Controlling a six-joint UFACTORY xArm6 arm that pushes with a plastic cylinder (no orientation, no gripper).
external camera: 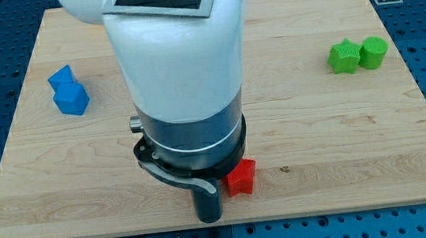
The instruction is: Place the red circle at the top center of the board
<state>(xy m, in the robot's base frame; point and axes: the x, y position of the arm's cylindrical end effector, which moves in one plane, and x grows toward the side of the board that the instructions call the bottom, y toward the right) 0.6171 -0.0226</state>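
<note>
One red block point(242, 177) lies near the view's bottom centre, partly hidden by the arm; its shape cannot be made out. My tip point(210, 218) is the lower end of the dark rod, just left of and slightly below the red block, close to it or touching. The large white and grey arm body point(180, 67) covers the middle of the board and hides whatever lies beneath it. No other red block shows.
Two blue blocks point(68, 91) sit touching at the view's left. A green star-like block point(343, 56) and a green rounded block point(373, 52) sit side by side at the right. The wooden board point(344, 161) ends near the bottom edge just below my tip.
</note>
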